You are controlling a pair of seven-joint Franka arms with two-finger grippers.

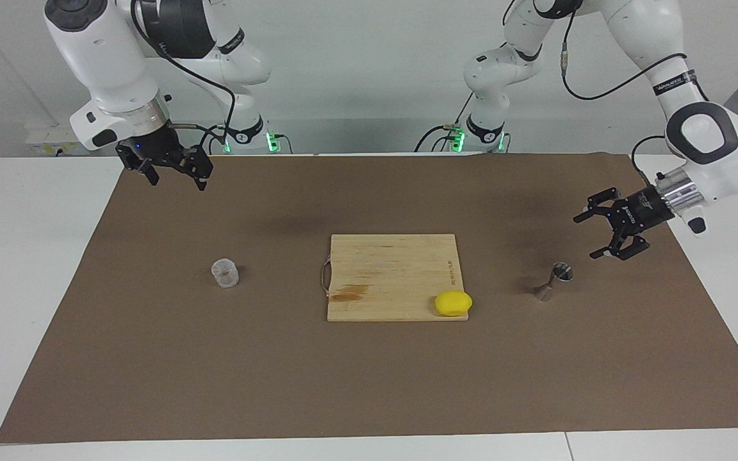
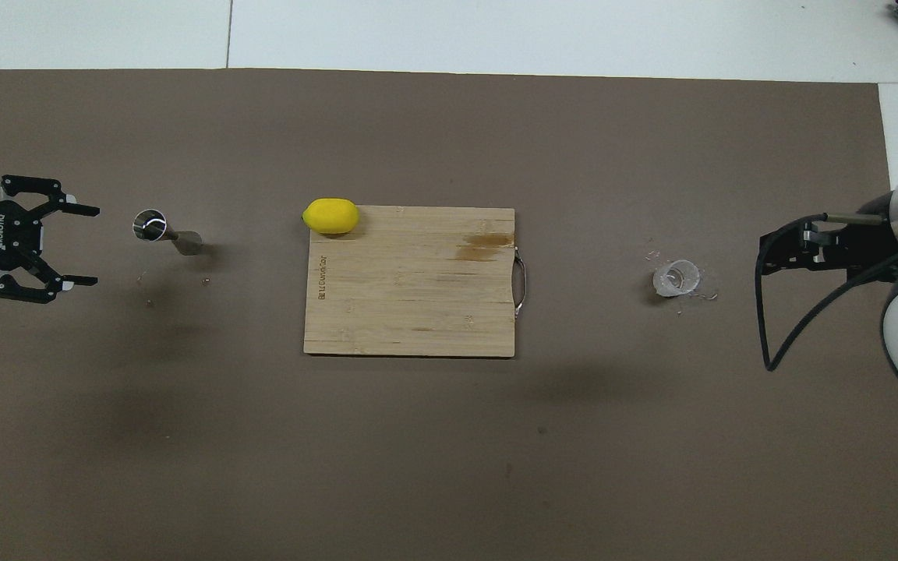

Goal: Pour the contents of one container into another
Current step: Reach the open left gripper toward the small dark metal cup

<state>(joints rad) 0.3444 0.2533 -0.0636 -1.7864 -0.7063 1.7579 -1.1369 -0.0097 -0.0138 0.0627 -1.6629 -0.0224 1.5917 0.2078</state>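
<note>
The clear textured glass cup (image 1: 225, 273) stands on the brown mat toward the right arm's end; it also shows in the overhead view (image 2: 677, 279). The steel hourglass jigger (image 1: 553, 282) stands on the mat toward the left arm's end, and the overhead view shows its open top (image 2: 151, 226). My left gripper (image 1: 590, 238) is open and empty, held well above the mat beside the jigger, its fingers pointing at it (image 2: 90, 245). My right gripper (image 1: 177, 182) (image 2: 765, 253) is open and empty, raised over the mat's edge, apart from the cup.
A wooden cutting board (image 1: 382, 269) lies mid-table between cup and jigger (image 2: 410, 304). A yellow lemon (image 1: 453, 303) sits on the board's corner toward the jigger (image 2: 331, 216). Small clear specks lie around the cup.
</note>
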